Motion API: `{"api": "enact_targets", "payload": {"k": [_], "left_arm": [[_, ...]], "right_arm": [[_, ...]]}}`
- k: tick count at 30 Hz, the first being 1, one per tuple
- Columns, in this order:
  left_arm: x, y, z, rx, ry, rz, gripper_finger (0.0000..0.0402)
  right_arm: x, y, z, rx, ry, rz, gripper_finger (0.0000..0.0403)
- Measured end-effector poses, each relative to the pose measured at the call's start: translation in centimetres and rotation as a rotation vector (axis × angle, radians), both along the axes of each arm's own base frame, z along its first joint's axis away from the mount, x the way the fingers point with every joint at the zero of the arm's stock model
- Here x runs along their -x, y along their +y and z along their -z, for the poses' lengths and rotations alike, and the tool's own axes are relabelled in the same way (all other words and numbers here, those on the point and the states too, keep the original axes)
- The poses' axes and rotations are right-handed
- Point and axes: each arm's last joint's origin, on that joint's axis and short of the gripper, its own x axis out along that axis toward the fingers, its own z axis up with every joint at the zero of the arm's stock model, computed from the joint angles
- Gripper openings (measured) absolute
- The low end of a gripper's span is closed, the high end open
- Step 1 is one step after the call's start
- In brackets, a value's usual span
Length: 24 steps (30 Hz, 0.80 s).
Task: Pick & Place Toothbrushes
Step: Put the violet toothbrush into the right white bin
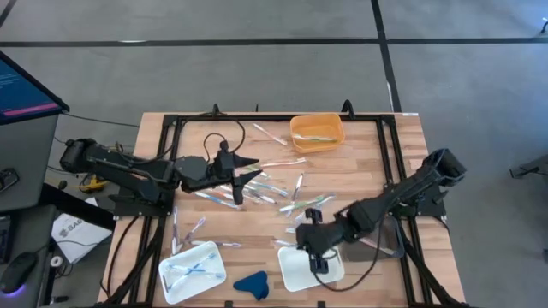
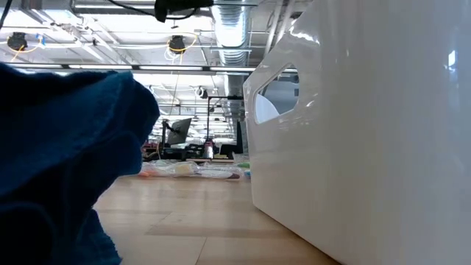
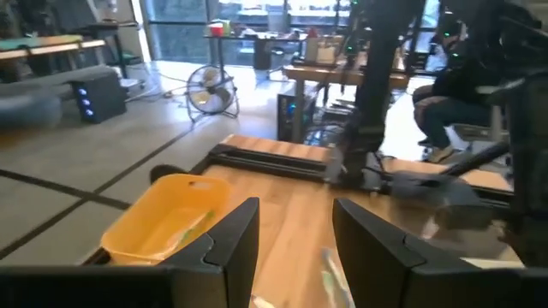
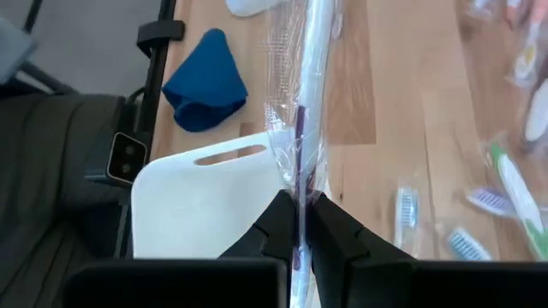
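high: overhead, straight down | low: tabletop-level | wrists: left forward, right down | shared: white tray (image 1: 295, 272)

Grey concrete floor (image 1: 257, 21), ceiling ducts (image 2: 234, 33), floor fan (image 3: 208, 88).

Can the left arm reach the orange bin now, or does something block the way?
Probably yes. The left gripper is open and empty, and only loose toothbrushes lie between it and the orange bin.

wooden table (image 1: 360, 162), glossy white plastic tray (image 4: 197, 205), blue cloth (image 4: 204, 81).
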Motion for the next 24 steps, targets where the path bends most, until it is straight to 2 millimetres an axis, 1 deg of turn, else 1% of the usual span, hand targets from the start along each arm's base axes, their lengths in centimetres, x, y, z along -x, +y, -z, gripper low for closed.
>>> {"api": "enact_targets", "payload": {"k": [5,10,13,18,24], "left_arm": [[0.3,-1.8,-0.1,0.026,-0.015,0.071,0.0145],[0.9,-3.1,-1.0,0.040,-0.085,0.160,0.0145],[1.3,-3.5,-1.4,0.039,-0.098,0.209,0.0145],[1.6,-3.9,-1.7,0.023,-0.106,0.235,0.0145],[1.7,-4.0,-1.7,0.024,-0.108,0.236,0.0145]], "right_arm": [[0.7,2.4,1.1,-0.007,0.021,0.058,0.0014],[1.0,3.6,2.7,-0.023,0.083,0.100,0.0015],[1.1,3.7,3.5,-0.012,0.126,0.125,0.0015],[1.3,3.2,3.7,0.013,0.163,0.145,0.0015],[1.8,3.5,3.8,0.072,0.177,0.069,0.0016]]}}
